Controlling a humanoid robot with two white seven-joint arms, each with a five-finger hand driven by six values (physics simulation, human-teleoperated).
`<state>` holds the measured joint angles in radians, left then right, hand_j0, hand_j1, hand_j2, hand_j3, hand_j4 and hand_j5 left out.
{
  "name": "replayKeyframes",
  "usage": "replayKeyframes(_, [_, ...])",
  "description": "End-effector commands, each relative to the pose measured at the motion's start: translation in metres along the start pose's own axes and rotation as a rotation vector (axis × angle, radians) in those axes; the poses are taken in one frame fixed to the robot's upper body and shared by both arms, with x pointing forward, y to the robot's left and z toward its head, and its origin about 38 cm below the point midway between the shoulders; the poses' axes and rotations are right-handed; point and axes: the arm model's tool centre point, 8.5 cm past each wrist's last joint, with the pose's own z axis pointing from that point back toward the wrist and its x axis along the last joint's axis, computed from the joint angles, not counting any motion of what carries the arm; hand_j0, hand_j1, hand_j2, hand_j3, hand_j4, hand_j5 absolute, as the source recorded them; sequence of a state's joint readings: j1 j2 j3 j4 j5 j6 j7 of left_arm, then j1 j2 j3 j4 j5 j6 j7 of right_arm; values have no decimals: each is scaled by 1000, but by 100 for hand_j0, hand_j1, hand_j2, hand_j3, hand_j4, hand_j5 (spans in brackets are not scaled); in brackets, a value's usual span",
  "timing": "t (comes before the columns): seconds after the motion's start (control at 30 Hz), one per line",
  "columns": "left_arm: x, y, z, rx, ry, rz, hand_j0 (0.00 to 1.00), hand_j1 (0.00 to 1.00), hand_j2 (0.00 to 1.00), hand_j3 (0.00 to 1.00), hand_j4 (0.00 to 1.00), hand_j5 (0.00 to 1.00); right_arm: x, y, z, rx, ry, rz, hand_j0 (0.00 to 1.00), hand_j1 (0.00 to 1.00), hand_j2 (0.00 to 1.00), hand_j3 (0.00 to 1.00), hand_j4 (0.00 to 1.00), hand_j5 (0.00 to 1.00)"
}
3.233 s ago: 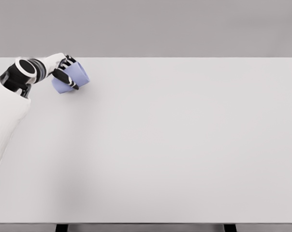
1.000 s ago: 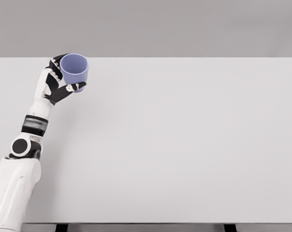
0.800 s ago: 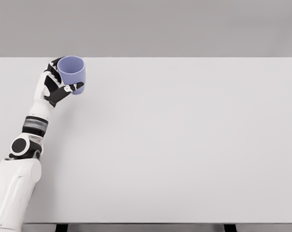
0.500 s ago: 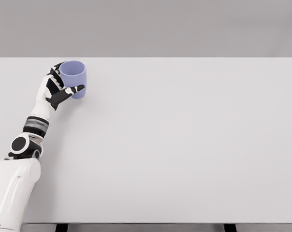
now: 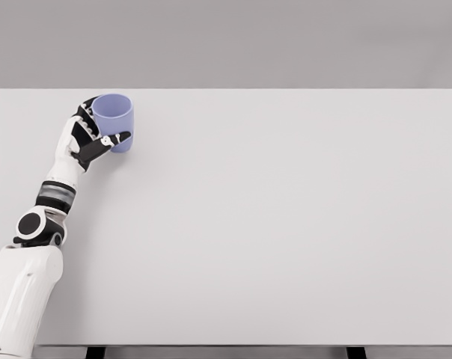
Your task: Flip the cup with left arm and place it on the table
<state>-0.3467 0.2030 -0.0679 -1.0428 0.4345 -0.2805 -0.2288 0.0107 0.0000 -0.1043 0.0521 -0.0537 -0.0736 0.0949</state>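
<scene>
A lilac cup point(image 5: 115, 114) stands upright, mouth up, on the white table point(image 5: 271, 224) near its far left corner. My left hand point(image 5: 97, 132) is wrapped around the cup from the left. Its thumb point(image 5: 115, 139) lies across the cup's lower front, and the other fingers point(image 5: 87, 111) sit against the cup's left and back side. The left arm point(image 5: 39, 224) comes up from the lower left corner. The cup's base appears to rest on the tabletop. My right arm does not show.
The table's far edge point(image 5: 226, 90) runs just behind the cup, and its left edge lies close to the arm. The front edge point(image 5: 226, 345) is at the bottom of the picture.
The left hand turned the cup from lying sideways to mouth up, then lowered it onto the table. Over the last half second nothing has visibly moved.
</scene>
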Motion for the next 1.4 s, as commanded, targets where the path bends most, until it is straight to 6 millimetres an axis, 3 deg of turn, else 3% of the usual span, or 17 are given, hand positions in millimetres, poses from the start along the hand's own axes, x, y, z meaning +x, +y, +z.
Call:
replayKeyframes(0.0, [1, 0, 0, 2, -12, 0, 60, 60, 60, 60, 60, 60, 0, 0, 0, 0, 0, 0, 100, 100, 100, 100, 100, 100])
replayKeyframes(1.03, [-13, 1, 11, 13, 19, 5, 63, 63, 63, 63, 63, 63, 0, 0, 0, 0, 0, 0, 100, 100, 100, 100, 100, 100])
replayKeyframes(1.17, [-13, 1, 11, 12, 20, 1, 76, 76, 76, 76, 76, 76, 0, 0, 0, 0, 0, 0, 100, 100, 100, 100, 100, 100])
replayKeyframes(1.37, [-12, 1, 12, 11, 17, -1, 81, 81, 81, 81, 81, 81, 0, 0, 0, 0, 0, 0, 100, 100, 100, 100, 100, 100])
